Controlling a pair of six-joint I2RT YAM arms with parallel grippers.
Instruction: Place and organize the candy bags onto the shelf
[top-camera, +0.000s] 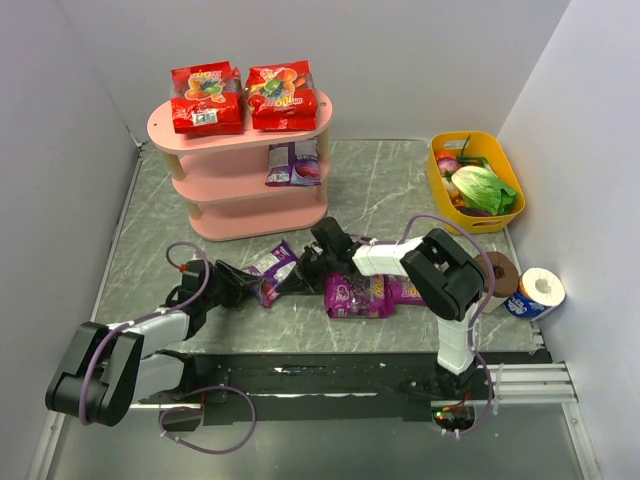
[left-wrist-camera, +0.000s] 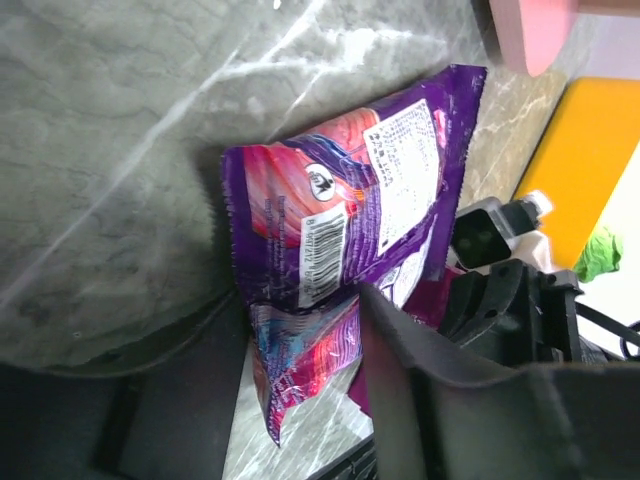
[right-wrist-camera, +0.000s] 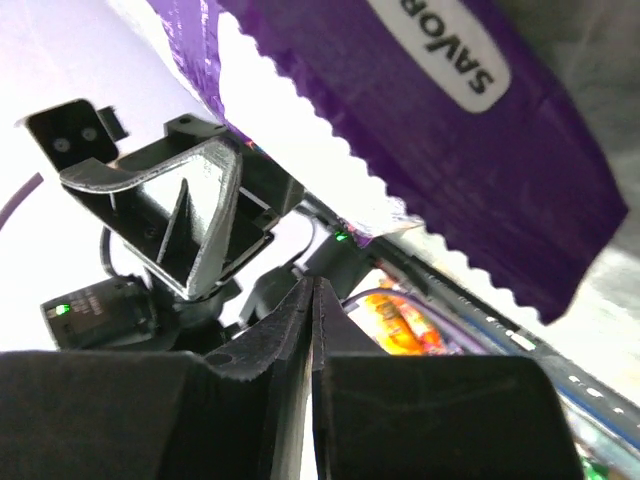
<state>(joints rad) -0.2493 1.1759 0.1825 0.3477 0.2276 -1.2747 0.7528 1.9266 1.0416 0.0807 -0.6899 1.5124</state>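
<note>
Quick status from the remote seat. The shelf (top-camera: 235, 140) sits toward the far left corner of the worktop (top-camera: 380, 190). It has the two red bags (top-camera: 207, 98) side by side on the top tier and one purple packet (top-camera: 294, 163) on the middle tier, toward its right end. I can't really see into the bottom tier from above.

The blue-violet packet (top-camera: 272, 272) (left-wrist-camera: 340, 210) I'm working on is mid-worktop, just in front of the shelf, with an arm at each end. My left fingers (top-camera: 240, 286) are spread with the packet's lower end between them, though I can't tell if they're touching it. My right fingers (right-wrist-camera: 306, 310) are pressed together right beside the packet's other end. I don't see anything pinched in them, and the zigzag edge shows past the tips. My guess is the right side is propping the packet so the left can get a bite, since flat glossy film is a pain to lift off stone.

The magenta packets (top-camera: 368, 296) lie under the right forearm, nearer the near edge.

For room, there's open stone between here and the shelf front. The yellow tub (top-camera: 440, 175) is well apart by the right edge. I'd watch the tier rims and the posts going in.
</note>
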